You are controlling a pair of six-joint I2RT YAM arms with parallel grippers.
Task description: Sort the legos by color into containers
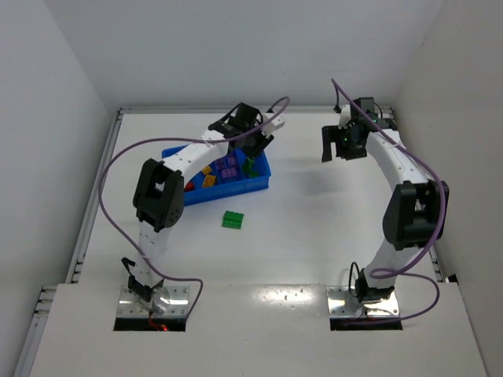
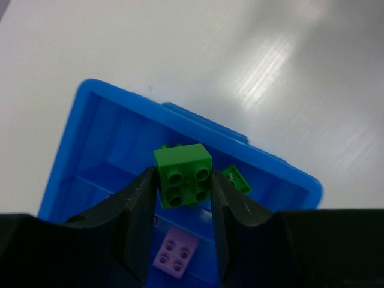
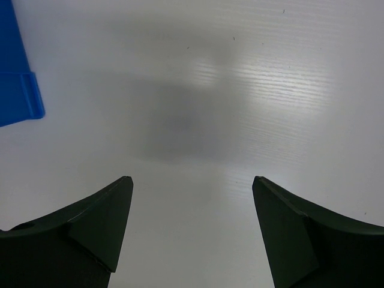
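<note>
I read the green lego (image 2: pixel 183 173) as clamped between the fingers of the left gripper (image 2: pixel 183 183), studs facing the wrist camera, held above the blue tray (image 2: pixel 90 99). The left wrist view alone shows this grip. It also shows a second green lego (image 2: pixel 237 179) lying in the end compartment below and a pink lego (image 2: pixel 176 252) in the neighbouring compartment. In the top view the left gripper (image 1: pixel 251 148) hides the held piece. That view instead shows part of the tray (image 1: pixel 228 192) with yellow legos (image 1: pixel 209 181) and purple legos (image 1: pixel 229 168) in the middle compartments, and a loose green lego (image 1: pixel 232 221) on the table (image 1: pixel 314 228) just in front of the tray. The right gripper (image 1: pixel 338 145) hangs well apart, to the right of the tray. Its wrist view shows the right gripper (image 3: pixel 191 183) with fingers spread wide and nothing between them, bare table below, and one tray corner (image 3: pixel 18 84) at the left edge. The table is white and glossy. Plain white walls (image 1: pixel 63 63) enclose it on three sides.
</note>
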